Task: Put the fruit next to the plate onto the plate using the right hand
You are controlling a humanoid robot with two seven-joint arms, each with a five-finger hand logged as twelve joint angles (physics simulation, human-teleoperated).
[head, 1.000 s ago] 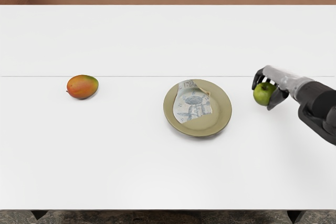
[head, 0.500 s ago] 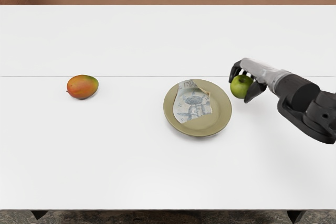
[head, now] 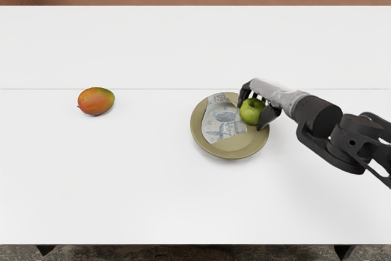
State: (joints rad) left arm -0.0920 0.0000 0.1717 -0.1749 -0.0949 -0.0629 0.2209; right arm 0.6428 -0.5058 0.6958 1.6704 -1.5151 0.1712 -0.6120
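Moved since earlier: the green apple [head: 251, 112] and my right hand [head: 259, 98] have travelled leftward together, from the bare table beside the plate to a spot over the plate's right half.
Right hand: the fingers [head: 244, 95] are curled around the apple from above and the thumb closes in from the side nearer me; it is gripping the fruit, nothing else.
Apple: inside that grip, above the plate's right portion, just beside the patterned paper [head: 221, 123]. I cannot tell whether it touches the dish yet or hangs slightly above it.
Plate [head: 235, 148]: near the middle of the table [head: 183, 200], a little towards its right edge.
Key relation: the apple sits directly under the palm, with the plate right below both, so I judge the next move to be a short lowering and a release, with no further sideways travel. The fruit is round, so I need not line up any long axis.
Risk: a round fruit may roll towards the rim once I let go.
Mango [head: 96, 101]: well apart, towards the left edge, untouched.
Left arm: out of view.
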